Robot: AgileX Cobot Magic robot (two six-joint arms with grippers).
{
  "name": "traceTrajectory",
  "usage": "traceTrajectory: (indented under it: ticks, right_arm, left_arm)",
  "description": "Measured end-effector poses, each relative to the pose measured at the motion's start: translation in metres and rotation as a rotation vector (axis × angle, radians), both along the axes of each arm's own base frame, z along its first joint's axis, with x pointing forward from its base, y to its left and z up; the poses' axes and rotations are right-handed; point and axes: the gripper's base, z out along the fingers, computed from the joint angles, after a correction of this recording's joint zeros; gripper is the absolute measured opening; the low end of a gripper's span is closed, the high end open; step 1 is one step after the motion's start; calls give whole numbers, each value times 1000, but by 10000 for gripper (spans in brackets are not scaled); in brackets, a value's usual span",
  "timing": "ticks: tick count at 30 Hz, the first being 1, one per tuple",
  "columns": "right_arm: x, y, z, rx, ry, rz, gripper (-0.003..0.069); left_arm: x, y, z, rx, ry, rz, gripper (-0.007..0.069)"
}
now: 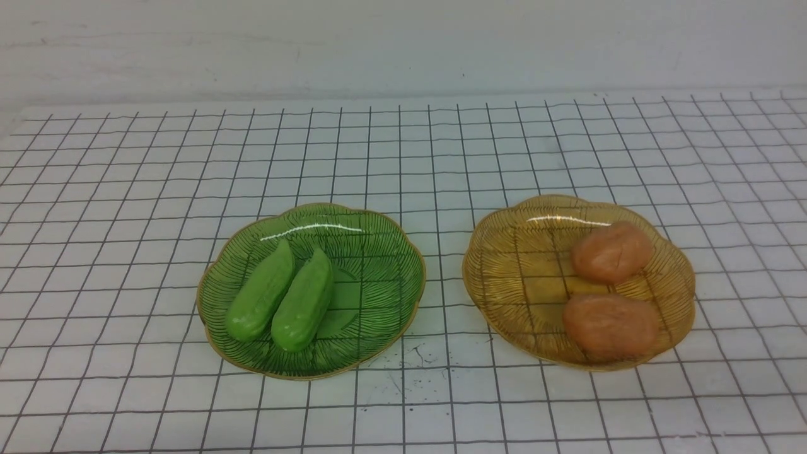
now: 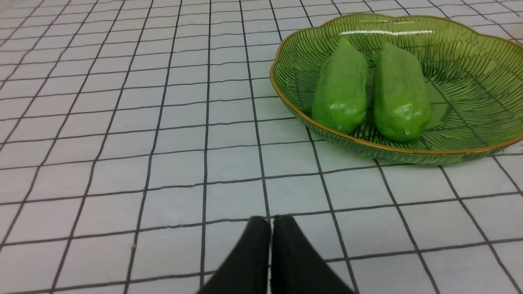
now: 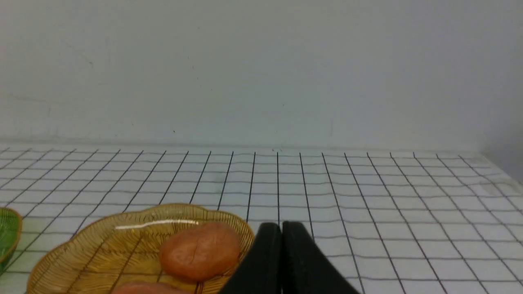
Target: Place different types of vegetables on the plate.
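Two cucumbers on green plate, potatoes on amber plate at its 3 o'clock. Left gripper and right gripper clenched, empty.

A white table covering carries a grid of thin black lines, marred by a few small dark specks near the front between the plates. The left plate is translucent green glass, ribbed with fine dark radiating lines and edged in gold. On it lie two glossy light-green cucumbers, each with a pale highlight. The right plate is translucent amber with the same fine ribbing and what appears to be a gold edge. Its two potatoes are matte orange-brown. The wall is plain off-white. The left gripper and right gripper are black.
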Motion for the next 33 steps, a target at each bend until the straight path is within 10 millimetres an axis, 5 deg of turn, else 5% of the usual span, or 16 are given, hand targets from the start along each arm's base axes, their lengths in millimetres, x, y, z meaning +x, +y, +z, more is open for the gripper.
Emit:
traceTrajectory:
  ticks: [10, 33]
  right_arm:
    - [-2, 0, -74, 48, 147, -2, -15]
    - [-3, 0, -77, 30, 184, -3, -15]
  left_arm:
    - [0, 0, 0, 0, 0, 0, -8]
    - [0, 0, 0, 1, 0, 0, -8]
